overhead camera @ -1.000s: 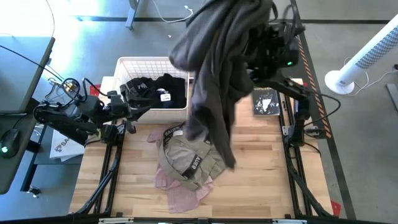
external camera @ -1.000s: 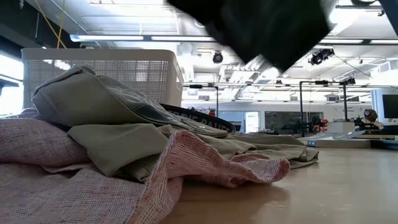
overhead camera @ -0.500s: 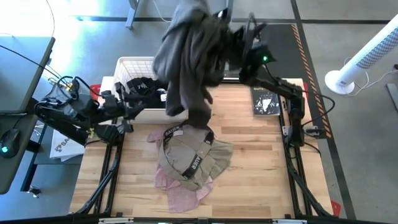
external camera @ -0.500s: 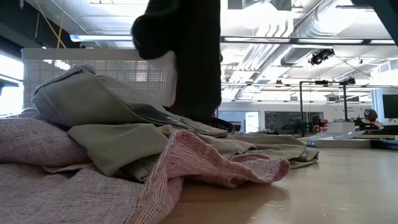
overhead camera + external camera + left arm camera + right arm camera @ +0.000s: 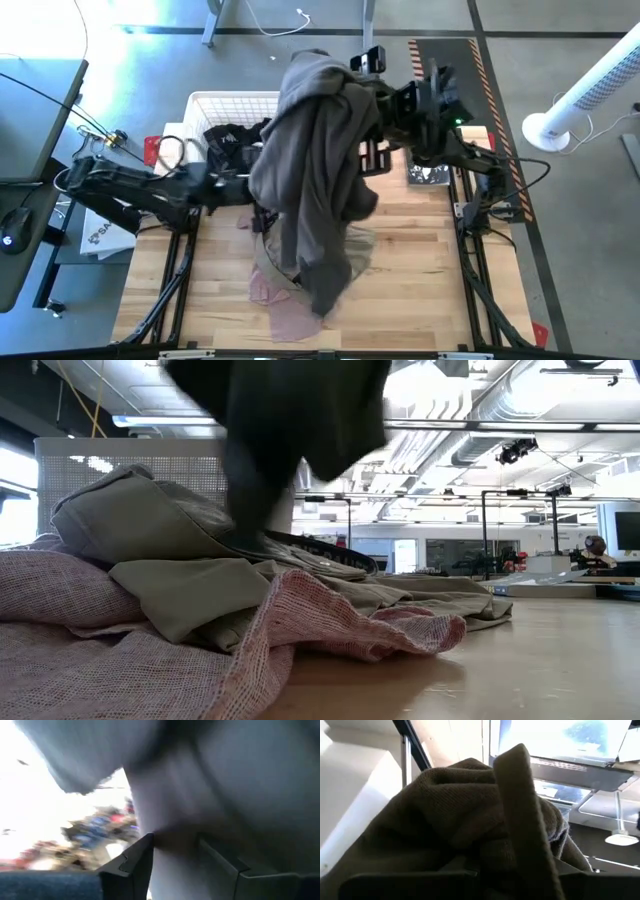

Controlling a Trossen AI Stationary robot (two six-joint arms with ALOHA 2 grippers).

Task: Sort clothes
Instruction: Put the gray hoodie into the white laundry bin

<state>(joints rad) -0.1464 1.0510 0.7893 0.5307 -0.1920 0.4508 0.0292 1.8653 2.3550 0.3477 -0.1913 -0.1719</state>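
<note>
- Now the right gripper (image 5: 520,865) holds the dark olive-brown garment (image 5: 315,170) high above the table, its fingers clenched on a bunch of the fabric, as the right wrist view shows.
- A second ago the garment hung nearer the right arm; half a second ago it had swung over the white basket (image 5: 225,105); now it drapes forward again, its tail hanging over the pile on the wooden table (image 5: 420,260).
- The left arm has come in from the table's left edge toward the hanging cloth. In the left wrist view the left gripper (image 5: 175,855) has its fingers spread, with the fabric lying between them; I cannot tell whether they yet press it.
- That reads as a handover or a two-handed spread of the garment, not a drop into the basket.
- The black garment (image 5: 235,140) lies in the basket. The khaki garment (image 5: 150,525) with the lettered band and the pale pink garment (image 5: 120,650) lie heaped on the table, still unsorted.
- The black book (image 5: 430,172) lies near the right arm.
</note>
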